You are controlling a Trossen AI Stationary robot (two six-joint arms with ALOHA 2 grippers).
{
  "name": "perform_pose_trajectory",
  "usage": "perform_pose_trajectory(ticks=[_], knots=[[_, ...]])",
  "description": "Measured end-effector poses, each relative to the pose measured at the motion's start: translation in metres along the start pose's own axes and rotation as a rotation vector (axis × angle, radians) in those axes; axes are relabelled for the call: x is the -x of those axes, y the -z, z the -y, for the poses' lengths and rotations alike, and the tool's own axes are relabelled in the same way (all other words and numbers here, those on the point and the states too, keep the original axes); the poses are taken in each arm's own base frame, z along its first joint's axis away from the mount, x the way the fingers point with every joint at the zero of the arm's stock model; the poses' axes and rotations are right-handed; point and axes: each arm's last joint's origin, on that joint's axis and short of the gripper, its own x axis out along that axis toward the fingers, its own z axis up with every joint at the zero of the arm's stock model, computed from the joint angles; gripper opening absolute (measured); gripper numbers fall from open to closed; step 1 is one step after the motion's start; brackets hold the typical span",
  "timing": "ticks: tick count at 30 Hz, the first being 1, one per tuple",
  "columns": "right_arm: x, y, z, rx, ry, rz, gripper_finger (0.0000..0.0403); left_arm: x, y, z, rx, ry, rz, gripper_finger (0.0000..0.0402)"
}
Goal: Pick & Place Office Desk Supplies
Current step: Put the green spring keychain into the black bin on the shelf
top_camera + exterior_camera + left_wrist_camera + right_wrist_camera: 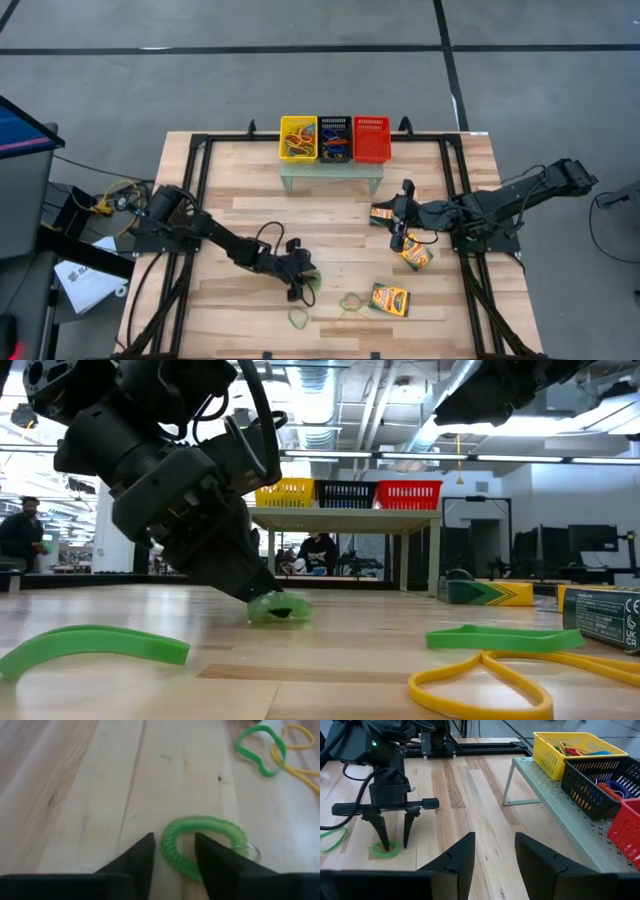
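Note:
A green coiled loop (200, 837) with a small metal ring (248, 852) lies flat on the wooden table. My left gripper (173, 837) is open and low over it. One finger (215, 865) stands inside the loop and the other (142, 862) outside, with the loop's near strand between them and gaps on both sides. The right wrist view shows the same stance (395, 846). My right gripper (398, 215) hangs open and empty above a crayon box (382, 213). Two more crayon boxes (418, 255) (390, 299) lie flat nearby.
A flat green band (300, 318) and a yellow band (350, 300) lie near the front edge. Yellow (298, 138), black (334, 138) and red (371, 138) mesh baskets stand on a grey shelf (330, 178) at the back; the yellow and black ones hold bands.

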Motion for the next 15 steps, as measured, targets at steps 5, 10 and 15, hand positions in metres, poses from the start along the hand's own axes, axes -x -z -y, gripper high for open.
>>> perform_pose_trajectory(ticks=[5,10,15], knots=[[0.0,0.0,0.0,0.0,0.0,0.0,0.0136,-0.0001,0.001,-0.0034,0.051,-0.018,-0.022,0.0053],[0.0,-0.0001,0.0,0.0,0.0,0.001,0.0136,-0.0011,0.0002,-0.0074,0.105,-0.025,-0.028,0.0014],[0.0,0.0,0.0,0.002,0.0,0.0,0.0136,-0.0014,-0.0002,-0.008,0.114,-0.039,-0.005,0.0014]])
